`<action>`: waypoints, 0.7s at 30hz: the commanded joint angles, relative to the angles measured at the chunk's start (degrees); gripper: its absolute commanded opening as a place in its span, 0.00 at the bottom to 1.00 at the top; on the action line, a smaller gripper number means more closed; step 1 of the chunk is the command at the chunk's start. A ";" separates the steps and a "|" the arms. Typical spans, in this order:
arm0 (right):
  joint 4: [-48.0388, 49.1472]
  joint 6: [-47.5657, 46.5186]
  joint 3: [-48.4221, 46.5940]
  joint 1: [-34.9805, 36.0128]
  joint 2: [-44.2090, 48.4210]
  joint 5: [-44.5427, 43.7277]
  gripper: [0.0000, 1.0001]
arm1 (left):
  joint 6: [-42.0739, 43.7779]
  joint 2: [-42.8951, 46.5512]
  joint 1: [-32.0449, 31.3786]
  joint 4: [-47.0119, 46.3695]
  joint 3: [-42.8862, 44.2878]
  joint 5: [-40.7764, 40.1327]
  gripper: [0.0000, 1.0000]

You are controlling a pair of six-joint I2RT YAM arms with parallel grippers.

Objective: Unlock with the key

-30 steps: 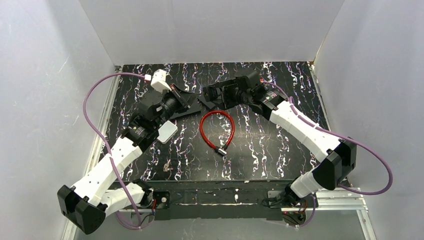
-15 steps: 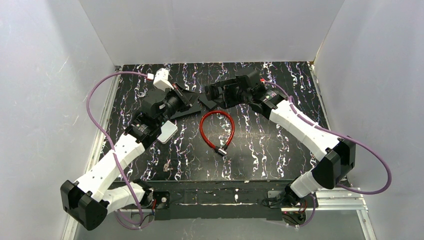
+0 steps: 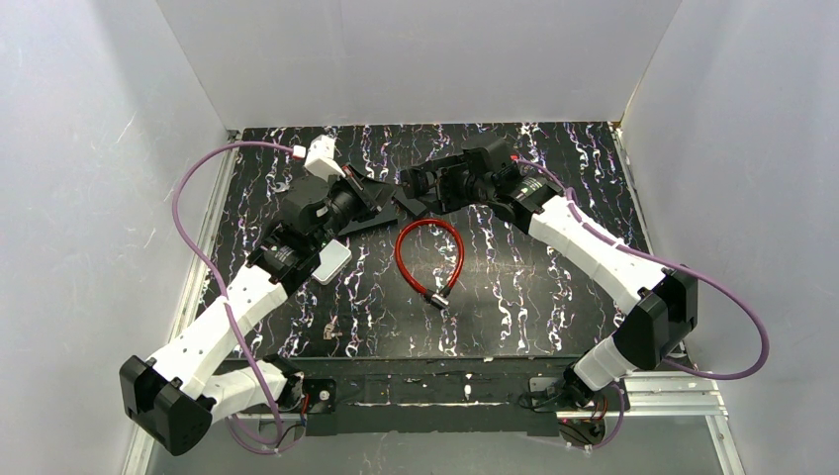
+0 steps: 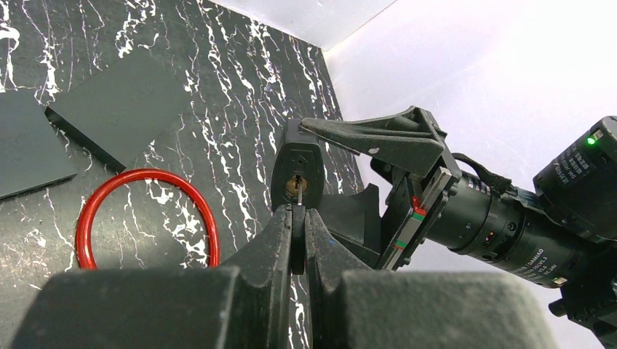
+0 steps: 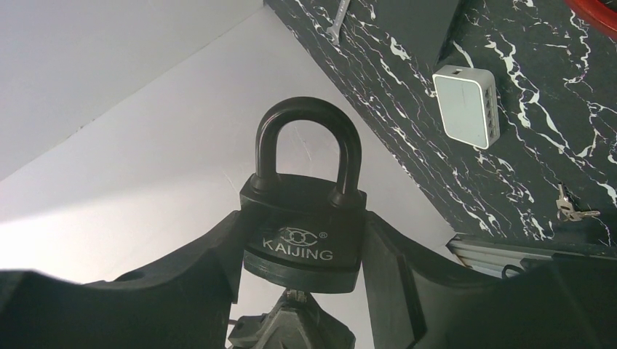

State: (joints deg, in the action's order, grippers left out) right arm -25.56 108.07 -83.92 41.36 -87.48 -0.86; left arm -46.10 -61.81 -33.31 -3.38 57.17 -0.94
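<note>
My right gripper point(image 5: 304, 240) is shut on a black KAIJING padlock point(image 5: 302, 218), its shackle closed, held above the table's far middle point(image 3: 409, 184). My left gripper point(image 4: 298, 218) is shut on a key with a dark head and a thin silver blade point(image 4: 299, 198). The blade tip sits at the brass keyhole point(image 4: 295, 187) in the padlock's underside. I cannot tell how deep it goes. The two grippers meet tip to tip in the top view, the left gripper point(image 3: 391, 201) just left of the padlock. A second tiny silvery key on a ring point(image 3: 330, 334) lies on the near table.
A red cable loop point(image 3: 428, 255) lies just in front of the grippers. A white box point(image 3: 331, 262) sits under the left forearm. Dark flat plates point(image 4: 116, 109) lie at the back. A silver wrench point(image 5: 340, 18) lies farther off. White walls enclose three sides.
The left arm has swung slightly towards the padlock and the right gripper has edged left. Both holds are unchanged.
</note>
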 commanded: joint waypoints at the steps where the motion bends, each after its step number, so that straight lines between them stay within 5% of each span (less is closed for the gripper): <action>1: 6.74 1.09 -4.79 0.56 1.23 2.12 0.01 | 0.67 -0.68 -0.69 -0.57 1.70 -1.10 0.00; 21: 8.04 0.57 -7.56 1.77 -1.19 4.56 0.01 | 5.94 -3.47 -1.49 -3.67 1.50 -7.56 0.00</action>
State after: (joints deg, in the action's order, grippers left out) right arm -25.51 107.59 -86.16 41.87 -89.69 0.09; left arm -41.56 -65.19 -34.63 -6.34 57.43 -5.42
